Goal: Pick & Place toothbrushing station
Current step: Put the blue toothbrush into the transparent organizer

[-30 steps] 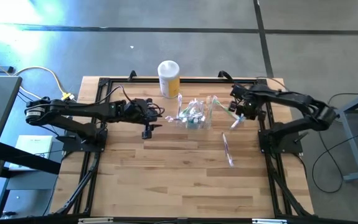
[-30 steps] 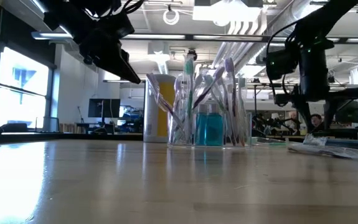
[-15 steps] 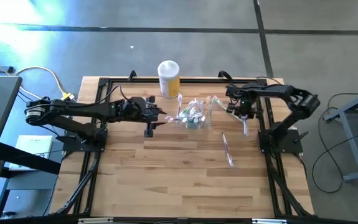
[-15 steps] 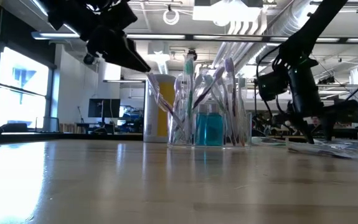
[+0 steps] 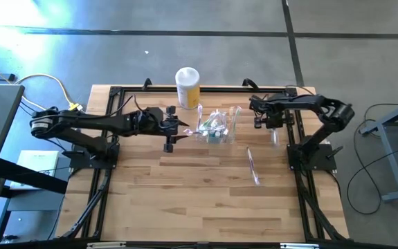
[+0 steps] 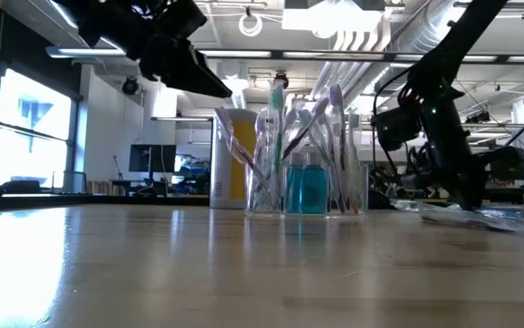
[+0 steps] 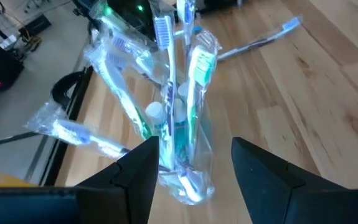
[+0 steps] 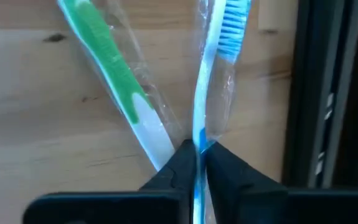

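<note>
Clear-wrapped blue toothbrush sits pinched in the low right hand, seemingly above the table.

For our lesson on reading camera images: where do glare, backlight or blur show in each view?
High view: bright glare on the floor at upper left; the table is evenly lit. Low view: the left gripper is a backlit silhouette, and the near tabletop is soft with sheen. Right wrist view: the blue toothbrush is soft, and its wrapper catches light.
</note>
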